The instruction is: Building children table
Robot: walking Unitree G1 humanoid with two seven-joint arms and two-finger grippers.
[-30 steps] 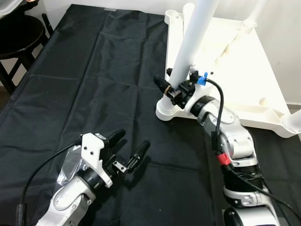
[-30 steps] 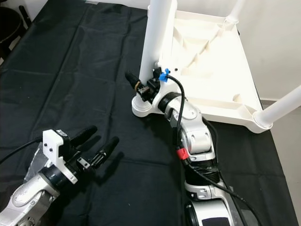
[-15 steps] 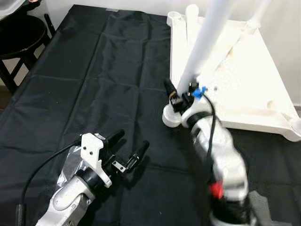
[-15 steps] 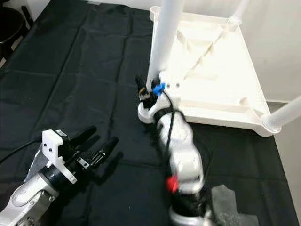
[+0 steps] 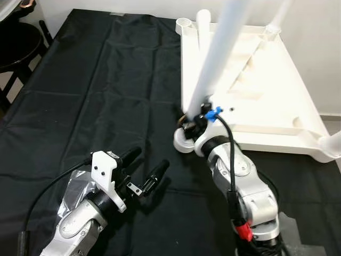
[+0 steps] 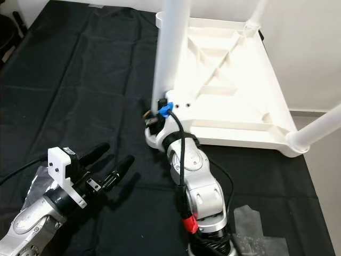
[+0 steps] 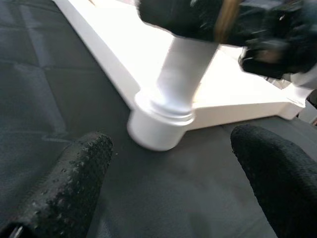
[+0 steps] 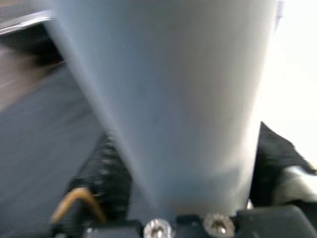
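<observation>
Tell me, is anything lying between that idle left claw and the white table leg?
Nothing: just bare black cloth between the open left end effector and the table leg, which the right end effector grips. The left eye view shows it.

White table on black cloth
The table top (image 5: 250,90) and its leg (image 5: 216,58) are plain white; the cloth (image 5: 101,90) is plain black; a blue clip (image 5: 214,112) marks the silver arm.

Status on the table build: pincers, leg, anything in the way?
Right pincer shut on white leg at its corner socket. Left pincer open, hovering over black cloth. Upside-down tabletop flat on cloth. Nothing blocking.
</observation>
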